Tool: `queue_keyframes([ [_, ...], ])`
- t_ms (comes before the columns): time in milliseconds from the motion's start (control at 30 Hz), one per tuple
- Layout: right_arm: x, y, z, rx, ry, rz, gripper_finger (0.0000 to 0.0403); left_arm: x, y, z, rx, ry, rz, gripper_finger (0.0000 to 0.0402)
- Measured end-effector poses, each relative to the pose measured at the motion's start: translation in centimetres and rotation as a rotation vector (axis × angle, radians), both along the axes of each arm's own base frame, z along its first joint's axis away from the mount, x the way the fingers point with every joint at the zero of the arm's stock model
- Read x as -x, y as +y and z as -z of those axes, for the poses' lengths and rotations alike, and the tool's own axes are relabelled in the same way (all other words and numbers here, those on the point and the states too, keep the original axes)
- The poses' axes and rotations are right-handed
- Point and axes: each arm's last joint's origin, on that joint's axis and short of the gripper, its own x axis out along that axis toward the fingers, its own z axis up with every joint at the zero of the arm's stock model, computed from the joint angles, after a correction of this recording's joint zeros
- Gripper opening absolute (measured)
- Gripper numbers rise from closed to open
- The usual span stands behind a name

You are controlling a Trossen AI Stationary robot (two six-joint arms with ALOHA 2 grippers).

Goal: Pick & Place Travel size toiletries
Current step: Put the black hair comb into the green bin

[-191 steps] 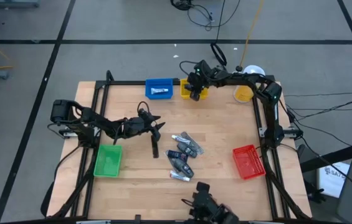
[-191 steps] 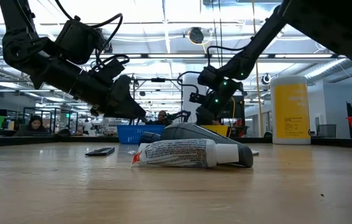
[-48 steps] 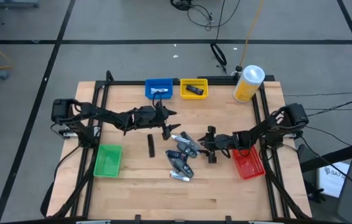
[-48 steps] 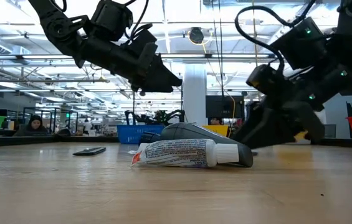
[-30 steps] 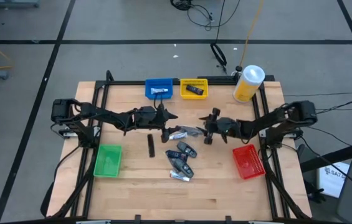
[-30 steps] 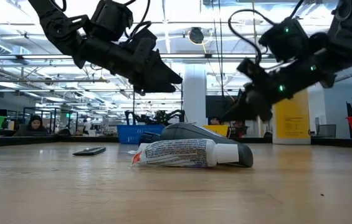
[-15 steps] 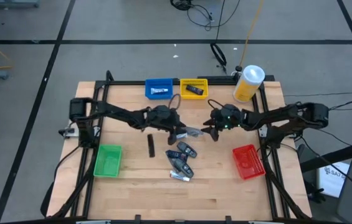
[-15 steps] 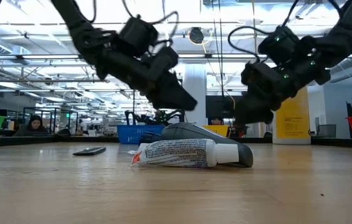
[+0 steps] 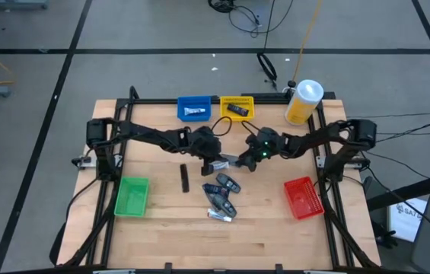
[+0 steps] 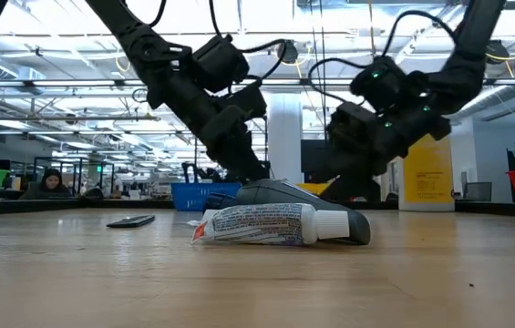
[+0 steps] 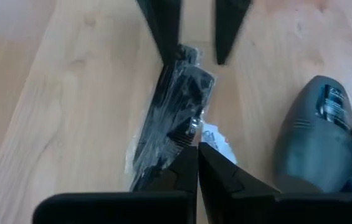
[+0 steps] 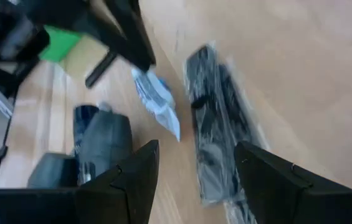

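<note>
Both grippers meet mid-worktop over a black sachet (image 11: 176, 106). Left gripper (image 11: 197, 163) at 9 o'clock, jaws pressed together; right gripper (image 12: 191, 168) at 3 o'clock, jaws spread.

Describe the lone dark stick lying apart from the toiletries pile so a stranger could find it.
Start at the green bin on the table's left side. Just right of it lies a slim dark stick, alone on bare wood, left of the toiletries pile.
</note>
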Motion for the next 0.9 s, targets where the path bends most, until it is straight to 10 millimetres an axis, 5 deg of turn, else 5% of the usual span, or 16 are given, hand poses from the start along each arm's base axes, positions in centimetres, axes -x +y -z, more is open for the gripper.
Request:
queue_keyframes([
  [467,-1.7,-0.5,1.4,-0.027,0.112,-0.011,0.0201,0.8,-0.3,2.3,0.082,-0.025,-0.008,0.0006],
  [900,-1.7,-0.6,0.1,-0.006,0.058,-0.005,0.0201,-0.2,-0.2,6.6,0.169,-0.015,-0.021,0.0003],
])
